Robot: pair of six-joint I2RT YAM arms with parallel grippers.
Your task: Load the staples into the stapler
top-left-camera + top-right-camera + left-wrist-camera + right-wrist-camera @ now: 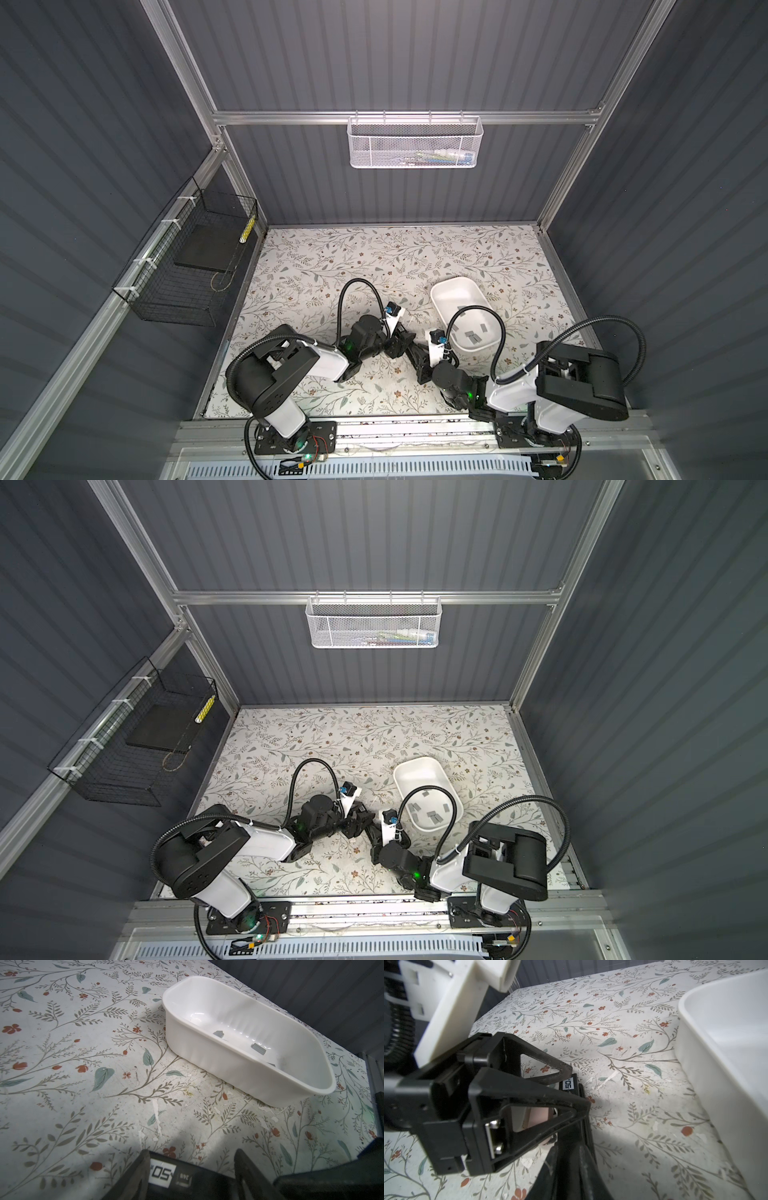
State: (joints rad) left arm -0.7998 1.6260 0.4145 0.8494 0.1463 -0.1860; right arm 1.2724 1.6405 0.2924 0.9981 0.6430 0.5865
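The black stapler (162, 1175), with a white "50" label, is between both grippers just above the floral table near the front middle. My left gripper (192, 1157) is well open at its labelled end, a finger on each side; it also shows in both top views (405, 338) (363, 818). My right gripper (571, 1172) is shut on the stapler's (570, 1084) other end, right beside the left gripper (577, 1086). The staples (471, 334) (258, 1049), several small grey strips, lie loose in a white tub (436, 291) to the right of both grippers.
The white tub (716, 1064) stands close to the right arm's wrist and cable. A white mesh basket (415, 143) hangs on the back rail. A black wire basket (187, 270) hangs on the left wall. Aluminium rails border the table.
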